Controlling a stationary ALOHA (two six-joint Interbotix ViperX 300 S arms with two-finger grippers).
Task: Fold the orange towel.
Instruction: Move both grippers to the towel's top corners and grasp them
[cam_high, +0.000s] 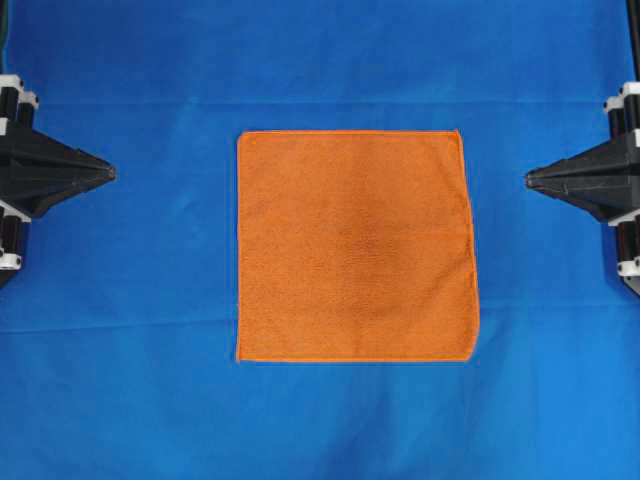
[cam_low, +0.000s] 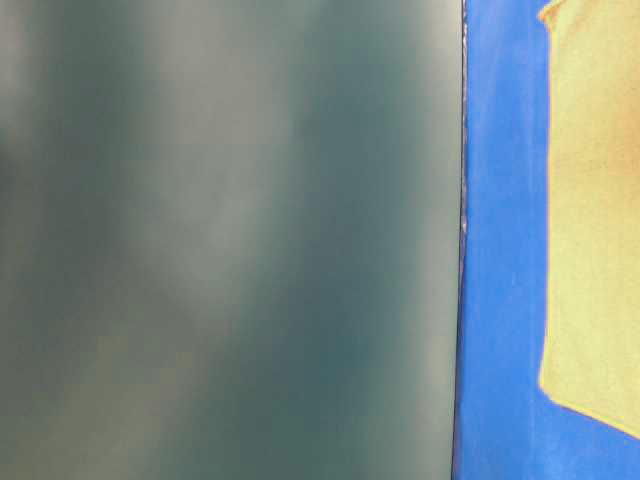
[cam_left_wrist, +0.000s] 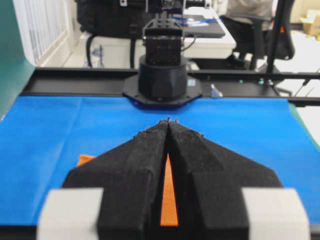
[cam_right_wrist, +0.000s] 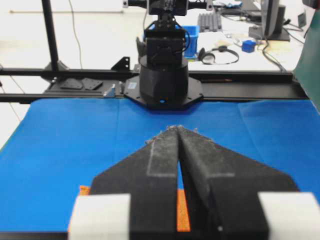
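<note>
While each wrist camera looks out along its own black gripper, the nearest things in view are the padded jaws themselves. On the left gripper (cam_left_wrist: 169, 121) the jaws meet at the tips and hold nothing; a sliver of orange shows through the narrow slit between them lower down. On the right gripper (cam_right_wrist: 177, 128) the jaws likewise come together at a point, with nothing between them.

Just beyond the jaws lies the blue sheet (cam_high: 130, 400) that covers the table. At its middle the orange towel (cam_high: 355, 245) lies spread flat and unfolded, a near square with a thin stitched hem, its right edge bowing slightly outward toward the lower corner. Seen from overhead, both grippers point inward at the towel from opposite sides, the left at the left edge of the view and the right at the right edge, each well apart from the cloth.

Farther off, each wrist view shows the opposite arm's round black base (cam_left_wrist: 162, 82) on a dark rail at the sheet's far edge, with office clutter behind.

The table-level view is mostly blocked by a blurred grey-green panel (cam_low: 230, 240); a strip of blue sheet and part of the towel show at its right.
</note>
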